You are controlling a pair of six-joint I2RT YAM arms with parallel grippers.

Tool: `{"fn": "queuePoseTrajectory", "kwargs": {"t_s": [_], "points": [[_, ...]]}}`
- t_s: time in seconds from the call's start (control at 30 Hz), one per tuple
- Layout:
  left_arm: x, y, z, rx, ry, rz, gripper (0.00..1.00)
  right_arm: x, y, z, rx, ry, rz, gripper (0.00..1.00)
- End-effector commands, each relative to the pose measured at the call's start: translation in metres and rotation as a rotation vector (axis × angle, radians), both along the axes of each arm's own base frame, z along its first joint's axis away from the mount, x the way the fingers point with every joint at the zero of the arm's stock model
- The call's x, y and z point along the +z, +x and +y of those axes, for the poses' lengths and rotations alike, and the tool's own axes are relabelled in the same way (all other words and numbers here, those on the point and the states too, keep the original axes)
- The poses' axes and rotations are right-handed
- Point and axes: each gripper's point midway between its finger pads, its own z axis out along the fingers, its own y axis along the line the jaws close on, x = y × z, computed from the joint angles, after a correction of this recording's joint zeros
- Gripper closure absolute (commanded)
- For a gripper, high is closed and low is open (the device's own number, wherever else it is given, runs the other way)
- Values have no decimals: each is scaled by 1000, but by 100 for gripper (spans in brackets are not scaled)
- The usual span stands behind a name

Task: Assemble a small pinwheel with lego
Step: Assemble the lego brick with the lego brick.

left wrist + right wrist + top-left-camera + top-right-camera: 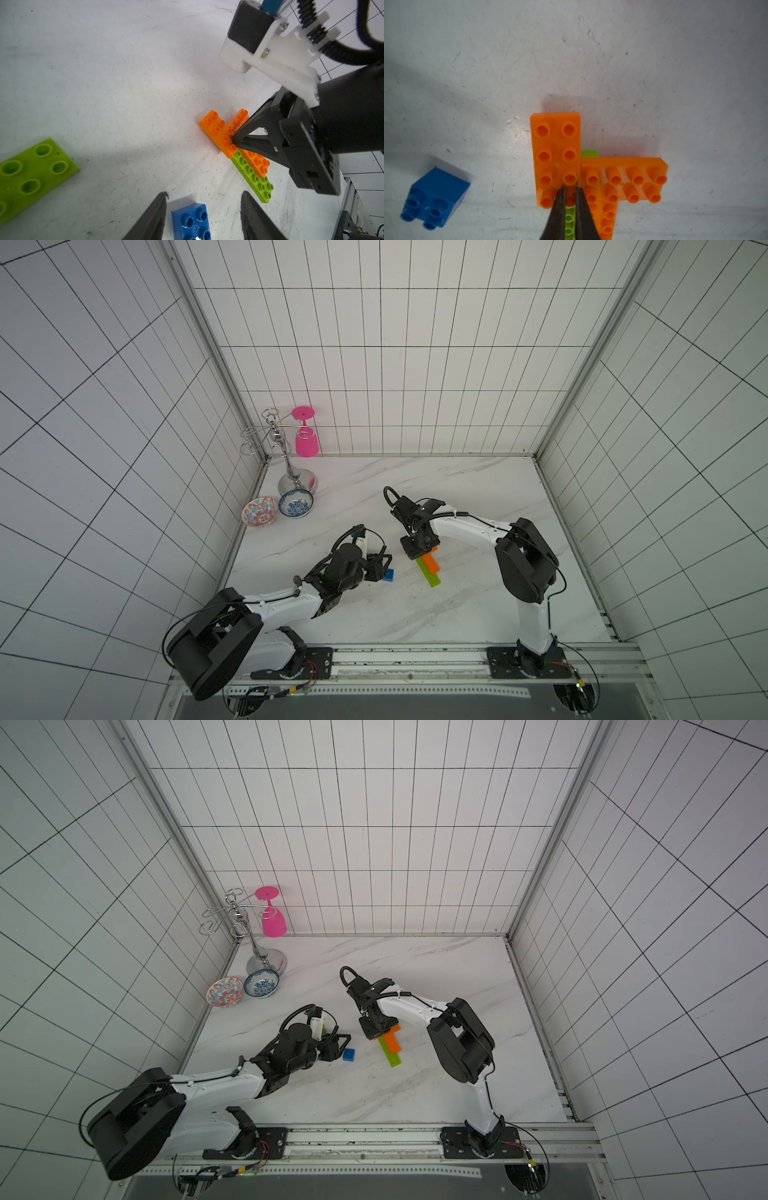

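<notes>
The pinwheel [430, 569] stands as a flat cluster of joined orange and lime-green lego bricks mid-table, seen in both top views [391, 1048]. My right gripper [570, 188] is shut, and its tips rest on an orange brick [556, 145] of that cluster. The blue square brick [192, 222] lies loose on the table below the spread fingers of my open left gripper [204, 194], and neither finger touches it. It lies left of the cluster [389, 575]. A loose lime-green brick [31, 176] shows only in the left wrist view.
Two patterned bowls [260, 511] [296, 502] sit at the table's far left by the wall. Behind them stands a chrome glass rack [286, 472] holding a pink glass [306, 441]. Tiled walls close in three sides of the table.
</notes>
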Motion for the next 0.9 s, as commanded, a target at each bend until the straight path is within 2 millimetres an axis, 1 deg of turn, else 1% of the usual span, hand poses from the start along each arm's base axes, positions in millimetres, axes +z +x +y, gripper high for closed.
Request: {"fn": "queuePoseTrajectory", "kwargs": {"t_s": [0.0,0.13,0.53,0.63,0.73,0.87], "points": [[7,4,-2,12,-13,-20,41,-10,-17,-18,-21,-56,52,92],[6,4,-2,13,-11,-18,41,-13,-17,-20,-22,-68,56,92],[5,5,0,19,-6,-16,41,-38,-21,-24,-19,-107,95,93],[7,4,1,20,-8,-21,41,-33,-19,-21,-20,-91,85,92],[9,4,2,25,-7,-26,41,-21,-15,-17,-19,-66,58,92],[10,3,3,25,-8,-27,41,-7,-9,-12,-18,-45,34,89]]}}
